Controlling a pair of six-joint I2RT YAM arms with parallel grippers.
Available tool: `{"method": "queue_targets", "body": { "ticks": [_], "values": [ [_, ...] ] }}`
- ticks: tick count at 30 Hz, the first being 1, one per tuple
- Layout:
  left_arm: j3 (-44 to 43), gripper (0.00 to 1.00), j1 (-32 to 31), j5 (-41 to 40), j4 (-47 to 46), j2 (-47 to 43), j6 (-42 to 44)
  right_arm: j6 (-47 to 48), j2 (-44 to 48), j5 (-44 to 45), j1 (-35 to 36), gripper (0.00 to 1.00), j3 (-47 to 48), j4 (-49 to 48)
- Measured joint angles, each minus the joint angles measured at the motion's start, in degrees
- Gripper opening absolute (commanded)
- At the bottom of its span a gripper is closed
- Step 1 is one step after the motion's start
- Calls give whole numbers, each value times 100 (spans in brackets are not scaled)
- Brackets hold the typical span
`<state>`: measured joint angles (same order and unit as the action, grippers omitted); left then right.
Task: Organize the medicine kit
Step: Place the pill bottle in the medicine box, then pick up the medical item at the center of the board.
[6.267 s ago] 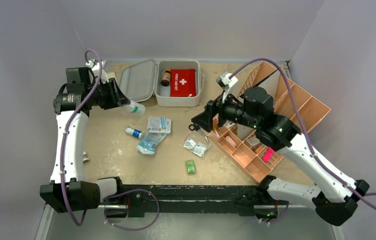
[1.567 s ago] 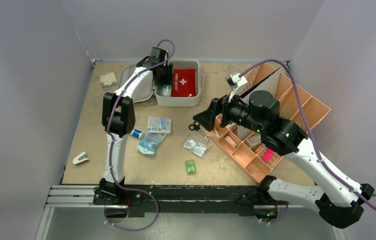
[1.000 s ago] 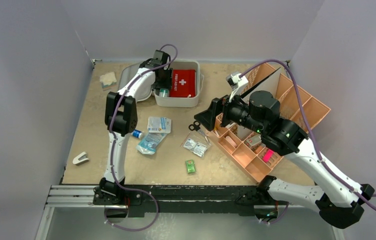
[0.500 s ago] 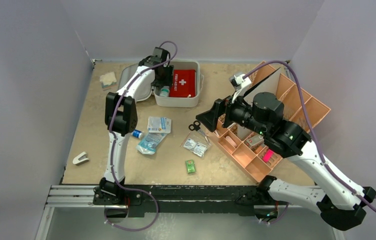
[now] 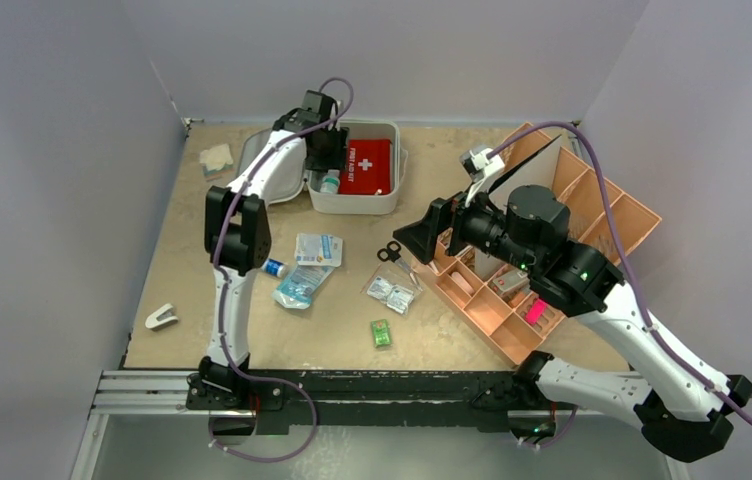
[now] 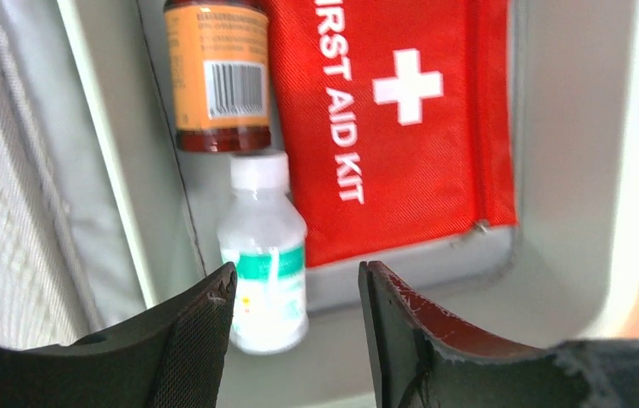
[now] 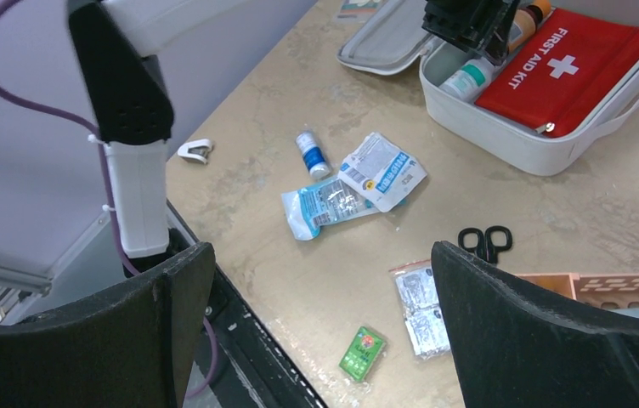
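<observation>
Medicine kit (image 5: 357,202): smooth grey-white rounded-square shell

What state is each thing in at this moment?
medicine kit: open, lid lying flat beside it.
white bottle: capped, lying on its side in the kit, not gripped.
amber bottle: lying in the kit.
red pouch: lying flat in the kit.
scissors: closed, lying flat.
left gripper: open, above the white bottle.
right gripper: open, empty.
</observation>
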<state>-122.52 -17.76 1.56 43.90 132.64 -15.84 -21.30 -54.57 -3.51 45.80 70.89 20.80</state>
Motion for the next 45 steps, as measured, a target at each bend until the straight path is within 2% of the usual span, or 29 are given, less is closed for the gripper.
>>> {"method": "queue_targets", "body": {
  "ticks": [7, 14, 20, 28, 32, 45],
  "values": [
    [894, 55, 0, 400, -22, -1534, 164, 42, -7, 267, 0, 99, -17, 149],
    [2404, 55, 136, 446, -142, -3519, 262, 98, 4, 706, 0, 99, -98, 494],
    [3659, 55, 431, 638, -114, -4271, 339, 98, 61, 813, 0, 99, -229, 610],
    [4970, 50, 894, 1674, -291, -4339, 192, 142, 203, 678, 0, 99, -321, 584],
    [5119, 45, 1189, 1952, -501, -4050, 142, 149, 341, 638, 0, 99, -356, 544],
    [5198, 48, 1401, 2208, -802, -2870, -4, 142, 514, 485, 0, 99, -444, 372]
  ]
}}
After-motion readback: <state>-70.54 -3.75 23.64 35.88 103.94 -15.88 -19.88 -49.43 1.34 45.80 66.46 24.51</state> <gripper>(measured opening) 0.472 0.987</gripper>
